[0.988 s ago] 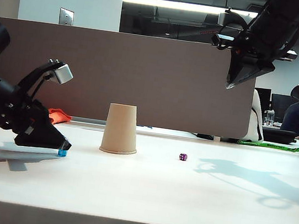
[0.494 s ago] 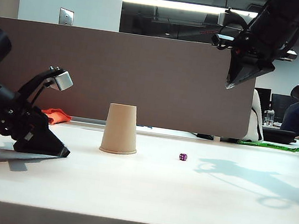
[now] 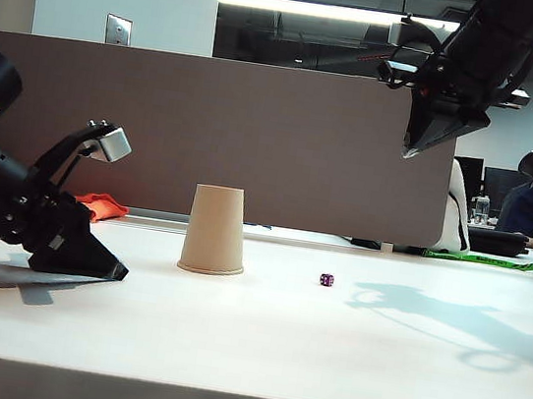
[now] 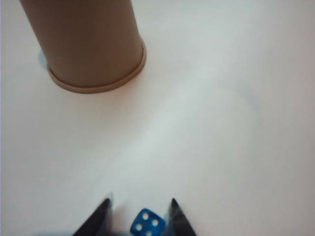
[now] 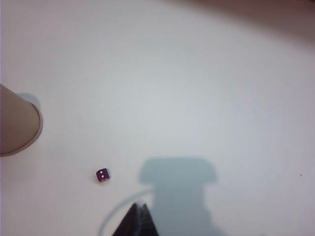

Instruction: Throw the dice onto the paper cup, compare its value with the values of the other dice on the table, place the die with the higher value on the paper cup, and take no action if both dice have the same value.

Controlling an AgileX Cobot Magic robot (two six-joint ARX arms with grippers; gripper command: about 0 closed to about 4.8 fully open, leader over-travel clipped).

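Tan cup (image 3: 214, 230) stands upside down on the white worktop (image 3: 257, 337), wide rim down, near mid-table. My left pincer (image 4: 139, 216) sits low at the worktop's left side, tips at the surface, jaws partly open; the blue die (image 4: 147, 223) lies between the fingers (image 4: 96, 220), three pips on the face I see, and I cannot tell if either finger touches it. In the exterior view the pincer (image 3: 118, 269) hides that die. Purple die (image 3: 327, 279) rests on the worktop to the cup's right, well apart from it, two pale pips facing my right wrist camera. My right pincer (image 3: 410, 150) hangs high above the right side, jaws closed, holding nothing.
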